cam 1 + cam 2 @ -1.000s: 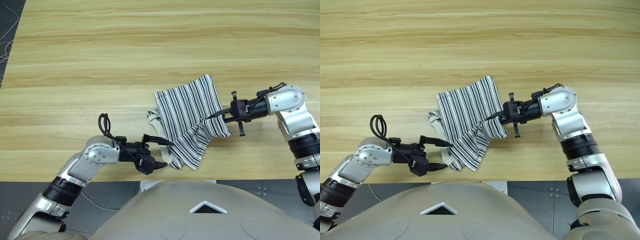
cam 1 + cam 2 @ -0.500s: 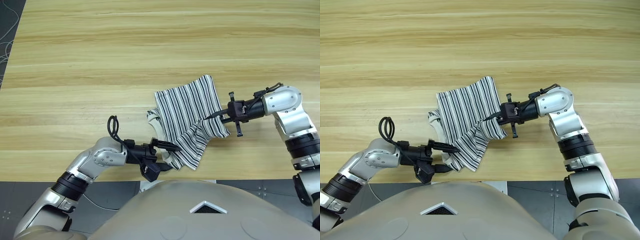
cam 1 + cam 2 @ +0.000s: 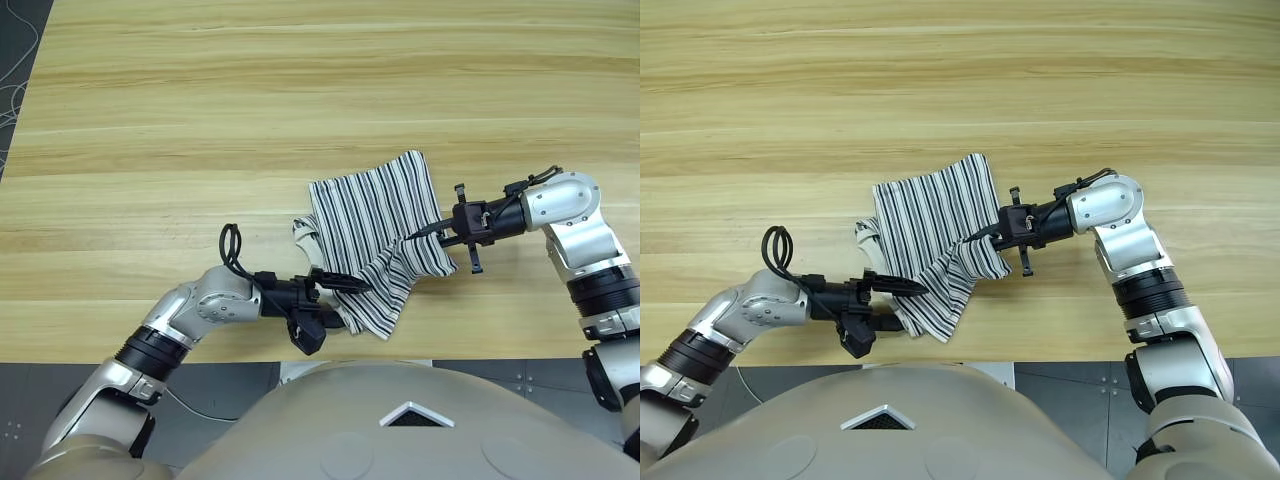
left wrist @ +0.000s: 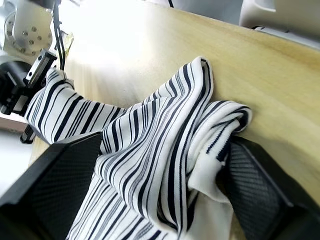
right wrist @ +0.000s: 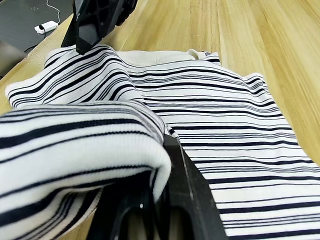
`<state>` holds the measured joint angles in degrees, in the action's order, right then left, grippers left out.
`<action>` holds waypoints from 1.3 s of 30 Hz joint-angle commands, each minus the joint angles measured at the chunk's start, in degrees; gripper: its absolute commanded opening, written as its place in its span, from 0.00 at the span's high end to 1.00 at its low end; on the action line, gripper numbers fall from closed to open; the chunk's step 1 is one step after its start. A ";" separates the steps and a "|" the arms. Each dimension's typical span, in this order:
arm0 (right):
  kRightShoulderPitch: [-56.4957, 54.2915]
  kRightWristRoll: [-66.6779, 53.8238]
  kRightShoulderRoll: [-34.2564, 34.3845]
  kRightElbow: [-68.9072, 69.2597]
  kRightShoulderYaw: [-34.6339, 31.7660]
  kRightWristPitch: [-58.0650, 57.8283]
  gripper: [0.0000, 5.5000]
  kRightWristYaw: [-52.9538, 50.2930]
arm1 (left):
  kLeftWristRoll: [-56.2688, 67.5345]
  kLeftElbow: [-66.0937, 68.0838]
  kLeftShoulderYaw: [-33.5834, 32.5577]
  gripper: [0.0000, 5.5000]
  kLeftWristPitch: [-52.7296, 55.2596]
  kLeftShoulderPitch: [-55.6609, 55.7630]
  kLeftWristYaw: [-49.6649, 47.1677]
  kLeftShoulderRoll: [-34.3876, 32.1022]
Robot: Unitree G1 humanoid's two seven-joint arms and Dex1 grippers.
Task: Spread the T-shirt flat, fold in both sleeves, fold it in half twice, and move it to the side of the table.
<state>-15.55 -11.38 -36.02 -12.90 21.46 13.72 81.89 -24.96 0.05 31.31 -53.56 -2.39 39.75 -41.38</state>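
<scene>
The black-and-white striped T-shirt point(image 3: 372, 222) lies bunched near the table's front edge, with its white collar at its left side. My right gripper point(image 3: 413, 236) is shut on a fold at the shirt's right side and holds it slightly lifted; that fold drapes over the fingers point(image 5: 172, 170) in the right wrist view. My left gripper point(image 3: 338, 302) is open at the shirt's near-left corner, one finger over the cloth and one at the table edge. The left wrist view shows the rumpled collar end between the two dark fingers point(image 4: 55, 185).
The wooden table point(image 3: 200, 120) stretches far back and to both sides of the shirt. Its front edge runs just below the left gripper. Dark floor point(image 3: 15, 60) borders the table on the left.
My left gripper has moved right along the front edge until its fingers reach the shirt's near-left corner. My right gripper has shifted slightly left, still holding its fold.
</scene>
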 commanded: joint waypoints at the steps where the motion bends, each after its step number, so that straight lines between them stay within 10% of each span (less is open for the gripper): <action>1: -1.09 0.92 0.30 0.37 0.18 0.84 0.98 0.60 | -3.51 1.80 1.86 0.29 1.02 0.14 1.47 -0.95; 22: -0.92 1.67 0.89 -0.13 0.36 1.37 0.98 0.65 | -2.28 0.23 3.07 0.93 3.14 0.62 2.10 -1.53; 39: 2.59 -3.70 0.04 0.40 -3.10 -1.56 0.98 1.16 | 34.60 -5.17 -7.06 0.95 29.10 5.49 16.67 -2.95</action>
<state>-13.39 -14.65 -35.33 -12.99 19.13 12.58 82.48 8.85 -6.60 25.15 -25.28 2.83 54.95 -44.58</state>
